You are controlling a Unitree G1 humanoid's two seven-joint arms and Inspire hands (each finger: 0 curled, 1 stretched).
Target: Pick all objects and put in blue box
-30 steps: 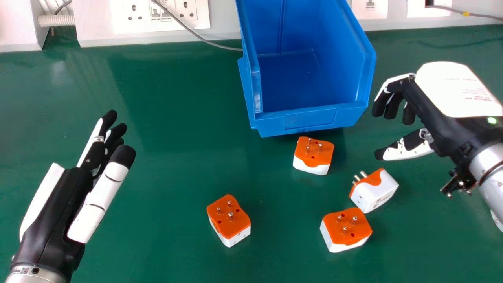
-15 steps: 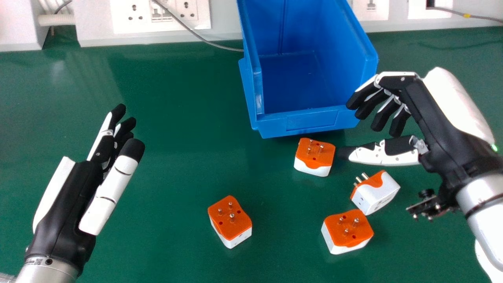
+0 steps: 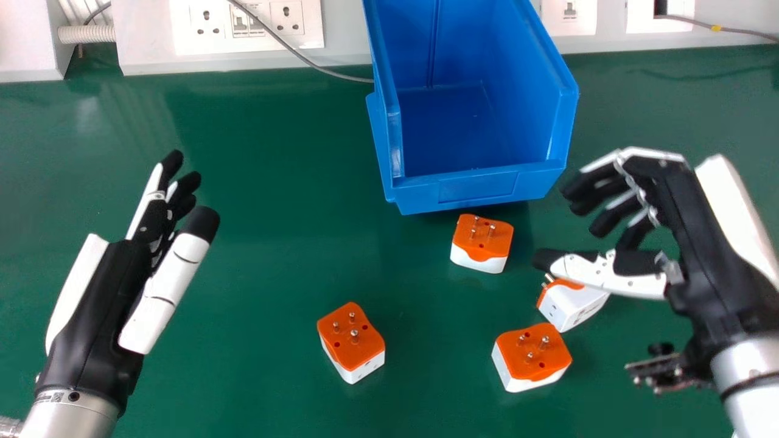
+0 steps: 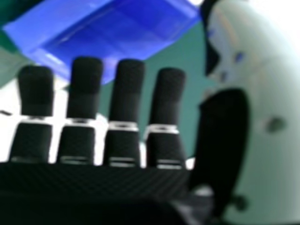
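Observation:
My right hand (image 3: 688,213) hovers on the right of the head view, open, its thumb above the tilted white-and-orange adapter (image 3: 572,304) and partly covering it. In the right hand view the same hand (image 4: 124,93) shows relaxed fingers, with the blue box (image 4: 126,33) beyond them. The blue box (image 3: 478,185) stands with its low front toward me and nothing visible inside. Just before it lies an orange-topped adapter (image 3: 482,240). Another adapter (image 3: 531,356) is close to the tilted one, and one more (image 3: 352,340) lies nearer the middle. My left hand (image 3: 122,292) is open at the left, holding nothing.
A green table (image 3: 261,243) carries everything. Along its back edge runs a white panel with sockets (image 3: 246,21), and a grey cable (image 3: 304,58) droops from it to the box's left side.
My right hand first came left toward the box, then moved lower and slightly back right, so its thumb now overlaps the tilted adapter. My left hand has shifted slightly up and right.

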